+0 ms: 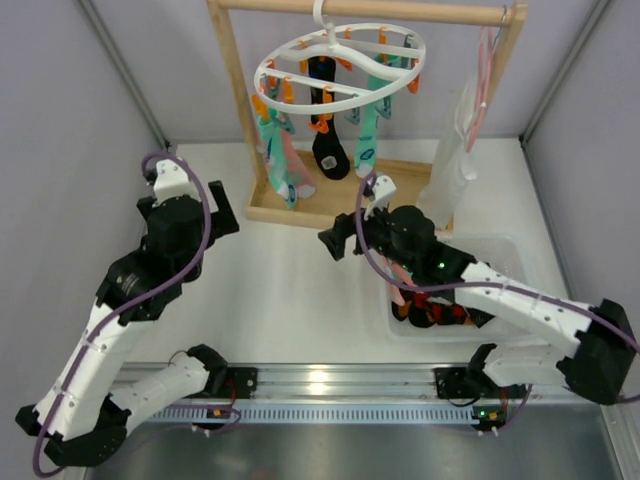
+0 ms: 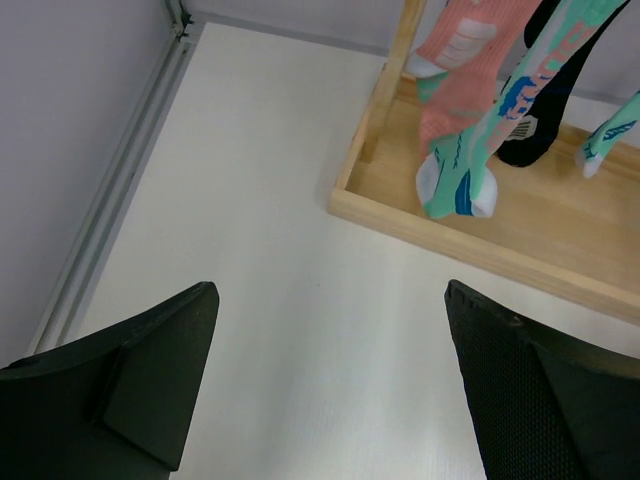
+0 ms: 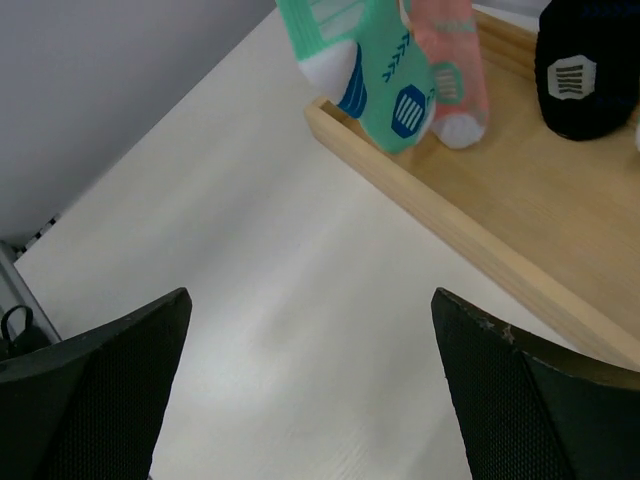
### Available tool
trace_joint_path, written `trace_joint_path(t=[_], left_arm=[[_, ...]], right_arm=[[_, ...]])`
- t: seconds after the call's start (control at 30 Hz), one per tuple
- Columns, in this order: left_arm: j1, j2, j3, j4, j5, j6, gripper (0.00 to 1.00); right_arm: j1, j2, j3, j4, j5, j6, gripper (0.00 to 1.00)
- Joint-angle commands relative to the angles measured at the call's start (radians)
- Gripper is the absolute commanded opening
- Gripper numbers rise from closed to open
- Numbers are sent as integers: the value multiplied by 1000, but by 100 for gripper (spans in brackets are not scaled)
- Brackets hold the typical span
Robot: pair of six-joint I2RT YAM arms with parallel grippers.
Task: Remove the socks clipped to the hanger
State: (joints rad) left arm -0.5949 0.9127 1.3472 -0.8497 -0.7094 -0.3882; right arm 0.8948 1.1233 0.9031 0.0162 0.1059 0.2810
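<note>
The hanger, a white ring with orange and teal pins, hangs from the rack's top bar. Clipped under it are socks: teal-mint, pink, black and another teal one. My left gripper hovers over the table left of the rack, open and empty, with the pink sock and teal sock ahead of it. My right gripper is low in front of the rack, open and empty, facing the teal sock, pink sock and black sock.
The wooden rack base has a raised lip just ahead of both grippers. A clear bin at the right holds a pink sock and dark socks. A long white garment and a thin pink clothes hanger hang on the rack's right end.
</note>
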Motion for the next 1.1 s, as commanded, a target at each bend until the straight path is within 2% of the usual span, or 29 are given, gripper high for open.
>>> trace_joint_path(t=[0.0,0.13,0.23,0.33,0.63,0.73,0.77,0.83,0.87,0.9,0.93,1.07], left_arm=[[4,-67,-71,1,-67,20,98],[6,-144,-166,6,-98,-29,98],[6,-195,-249,20,-102,-95,98],[6,-227,-313,38,-119,-98,98],[4,-227,-345,61,-52,-106,98],[6,-212,-350,66,-35,-107,98],[4,-207,-353,67,-29,-107,98],[6,-204,-355,74,-25,-106,98],[6,-202,-356,75,-22,-106,98],[4,-202,-358,80,-19,-104,98],[4,-201,-359,83,-18,-103,98],[4,-190,-335,84,-1,-100,98]], right_arm=[[9,171,97,339,-9,-5,99],[12,372,239,401,3,-58,99],[13,531,380,373,38,-114,99],[13,657,491,361,60,-163,99],[16,917,701,380,34,-210,92],[15,977,752,399,75,-244,67],[15,984,752,437,113,-246,51],[12,971,718,485,124,-253,32],[13,960,697,543,124,-252,15],[15,931,653,570,126,-253,6],[16,916,630,594,127,-247,0],[20,793,472,682,77,-210,0]])
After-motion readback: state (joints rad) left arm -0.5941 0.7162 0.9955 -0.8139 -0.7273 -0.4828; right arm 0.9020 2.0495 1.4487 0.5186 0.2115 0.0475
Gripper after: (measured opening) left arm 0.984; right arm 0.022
